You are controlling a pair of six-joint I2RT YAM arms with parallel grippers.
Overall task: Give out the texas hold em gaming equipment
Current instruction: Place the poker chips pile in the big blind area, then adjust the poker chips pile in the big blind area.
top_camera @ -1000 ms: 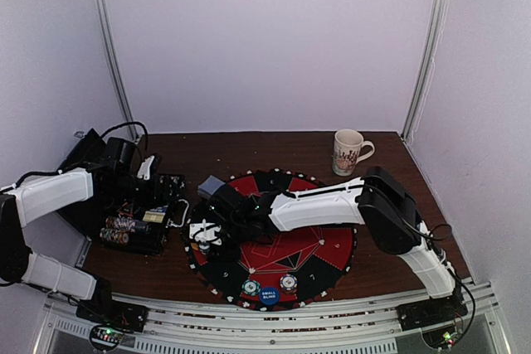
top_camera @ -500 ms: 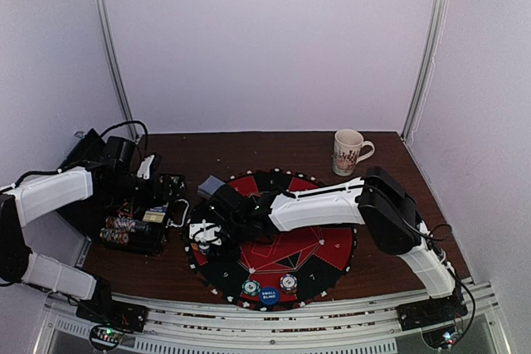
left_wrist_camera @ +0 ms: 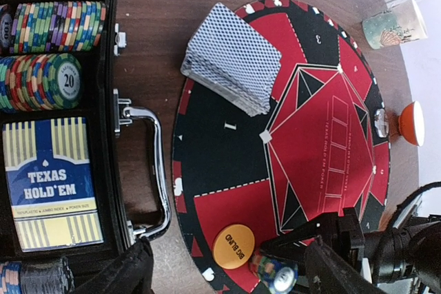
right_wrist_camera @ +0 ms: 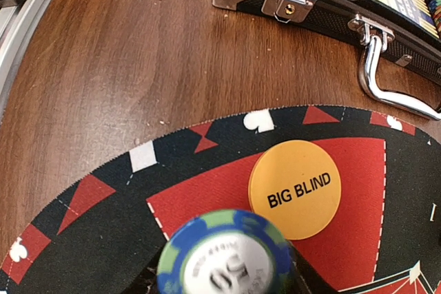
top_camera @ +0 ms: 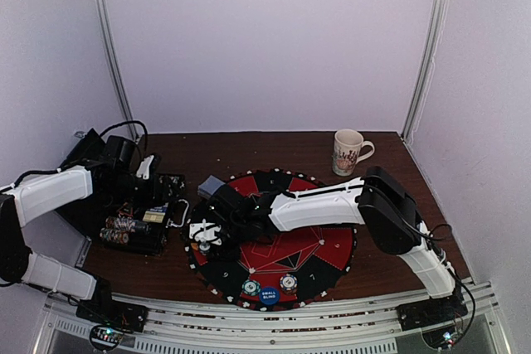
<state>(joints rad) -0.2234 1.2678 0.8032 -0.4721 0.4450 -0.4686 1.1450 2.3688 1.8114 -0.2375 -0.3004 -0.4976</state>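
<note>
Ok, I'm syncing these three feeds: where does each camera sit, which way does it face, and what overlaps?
Top external: above, behind the robot, looking down at the round mat; left arm and right arm show.
Left wrist: high, looking down on chip case and card deck; own fingers at bottom.
Right wrist: low over the mat, facing the case; blurred chip close up.
Both wrists share the BIG BLIND button.

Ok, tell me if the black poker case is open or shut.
Open. The left wrist view looks straight into the poker case: chip rows and the Texas Hold'em card box lie uncovered.
</note>
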